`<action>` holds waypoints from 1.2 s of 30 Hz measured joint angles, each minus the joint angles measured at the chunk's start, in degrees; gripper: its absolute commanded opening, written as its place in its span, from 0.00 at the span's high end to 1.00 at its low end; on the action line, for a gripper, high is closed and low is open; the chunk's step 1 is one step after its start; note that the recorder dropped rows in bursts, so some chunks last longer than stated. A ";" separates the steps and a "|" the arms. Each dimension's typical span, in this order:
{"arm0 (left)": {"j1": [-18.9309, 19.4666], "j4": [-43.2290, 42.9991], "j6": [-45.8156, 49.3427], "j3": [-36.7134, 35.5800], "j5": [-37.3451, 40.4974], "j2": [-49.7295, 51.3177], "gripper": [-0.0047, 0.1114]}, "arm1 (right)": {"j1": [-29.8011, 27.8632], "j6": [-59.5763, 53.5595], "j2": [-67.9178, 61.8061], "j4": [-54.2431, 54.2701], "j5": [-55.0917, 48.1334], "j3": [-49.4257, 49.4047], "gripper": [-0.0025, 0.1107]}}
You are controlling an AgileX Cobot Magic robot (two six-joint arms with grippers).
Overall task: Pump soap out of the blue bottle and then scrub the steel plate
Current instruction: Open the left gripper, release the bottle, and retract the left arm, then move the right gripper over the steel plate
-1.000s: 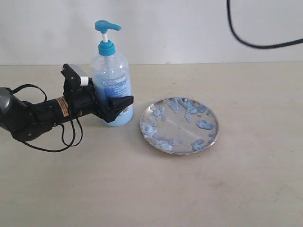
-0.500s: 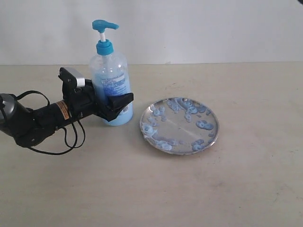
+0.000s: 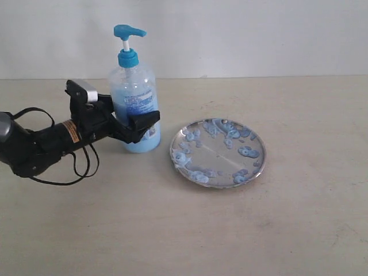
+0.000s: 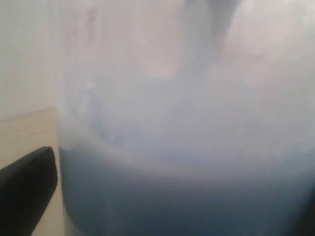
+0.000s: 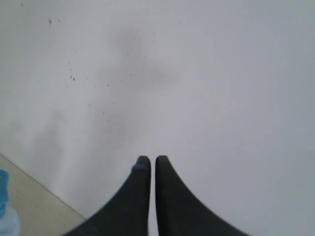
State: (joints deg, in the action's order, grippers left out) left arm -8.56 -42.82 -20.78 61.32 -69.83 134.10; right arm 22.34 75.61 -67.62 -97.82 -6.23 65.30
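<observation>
The blue bottle (image 3: 135, 106) stands upright at the left of the table, its bright blue pump head (image 3: 127, 31) raised. My left gripper (image 3: 142, 122) comes in from the left and is open around the bottle's lower body, with one black finger (image 3: 146, 121) across its front and the other hidden behind. In the left wrist view the bottle (image 4: 187, 147) fills the frame beside one finger (image 4: 24, 191). The steel plate (image 3: 215, 150) lies to the right of the bottle, dotted with pale blue soap (image 3: 248, 152). My right gripper (image 5: 149, 162) is shut, empty, facing a white wall, and out of the exterior view.
A black cable (image 3: 80, 167) loops from the left arm onto the beige table (image 3: 184, 230). A white wall (image 3: 241, 34) rises behind the table. A bit of blue (image 5: 3, 184) shows at the edge of the right wrist view.
The left arm has shifted a little to the left and lifted slightly, its gripper open around the bottle. The black cable seen at the upper right a second ago has left the view.
</observation>
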 measured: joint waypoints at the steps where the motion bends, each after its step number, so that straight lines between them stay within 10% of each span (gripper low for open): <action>1: 0.67 -0.63 -0.36 -0.53 0.00 -1.27 0.02 | 0.00 0.00 2.88 0.45 0.00 -1.00 0.98; 14: 10.10 -5.84 -8.76 -8.82 0.38 -20.50 0.08 | 0.02 0.95 38.12 13.59 -3.63 -36.84 0.98; 24: 10.35 -4.69 -8.76 -12.96 0.66 -40.07 0.92 | 0.02 14.57 38.91 15.78 -3.34 -56.46 0.98; 31: 13.49 -2.38 -8.76 -12.96 3.55 -61.59 0.92 | 0.02 16.57 38.91 15.89 -3.48 -59.21 0.98; 36: 14.41 -1.91 -7.72 -12.96 20.38 -78.85 0.92 | 0.02 16.57 38.91 15.89 -3.48 -59.30 0.98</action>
State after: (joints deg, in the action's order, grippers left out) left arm 5.85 -44.72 -28.50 48.36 -49.45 55.25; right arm 22.36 92.18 -28.71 -81.93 -9.71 6.00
